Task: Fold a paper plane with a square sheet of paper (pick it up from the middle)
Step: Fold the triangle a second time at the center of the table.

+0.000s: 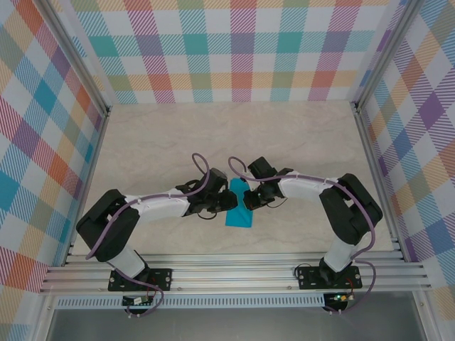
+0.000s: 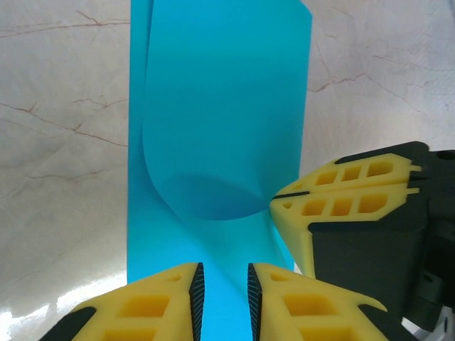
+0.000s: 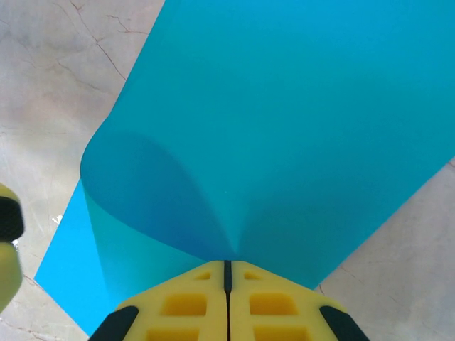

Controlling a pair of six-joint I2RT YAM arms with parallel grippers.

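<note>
The square sheet of paper is teal-blue and lies on the marble table between the two arms. One side of it is lifted and curls over above the flat part. My right gripper is shut on the lifted edge, pinching the paper into a pucker at its fingertips. In the left wrist view the right gripper's yellow fingers come in from the right. My left gripper hovers low over the flat part, with its jaws a narrow gap apart and nothing visibly clamped. From above, the left gripper faces the right gripper closely.
Plaid walls close in the table on three sides, with metal posts at the corners. Aluminium rails carrying both arm bases run along the near edge. Bare marble stretches behind the grippers.
</note>
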